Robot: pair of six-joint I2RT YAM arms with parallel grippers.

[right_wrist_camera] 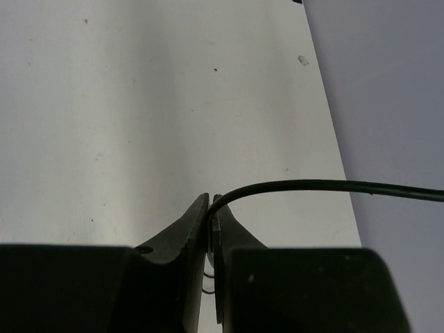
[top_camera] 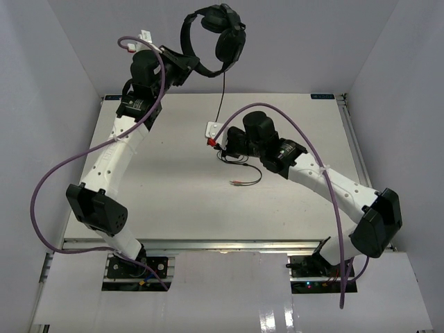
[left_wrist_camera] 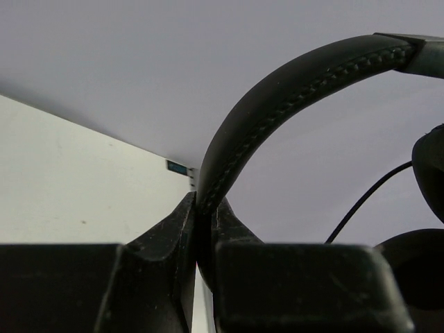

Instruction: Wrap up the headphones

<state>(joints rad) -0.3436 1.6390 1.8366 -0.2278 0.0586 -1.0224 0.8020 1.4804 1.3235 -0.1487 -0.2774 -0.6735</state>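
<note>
The black headphones (top_camera: 215, 38) hang in the air at the back of the table, held by the headband. My left gripper (top_camera: 186, 66) is shut on the headband (left_wrist_camera: 277, 111); an earcup (left_wrist_camera: 431, 163) shows at the right of the left wrist view. The thin black cable (top_camera: 223, 97) drops from the earcups to my right gripper (top_camera: 216, 141), which is shut on the cable (right_wrist_camera: 305, 185). Slack cable lies looped on the table, ending in coloured plugs (top_camera: 234, 184).
The white table (top_camera: 173, 173) is boxed by grey walls at the back and both sides. Thick purple robot cables (top_camera: 62, 166) arc beside each arm. A small label (left_wrist_camera: 177, 167) marks the table's far edge.
</note>
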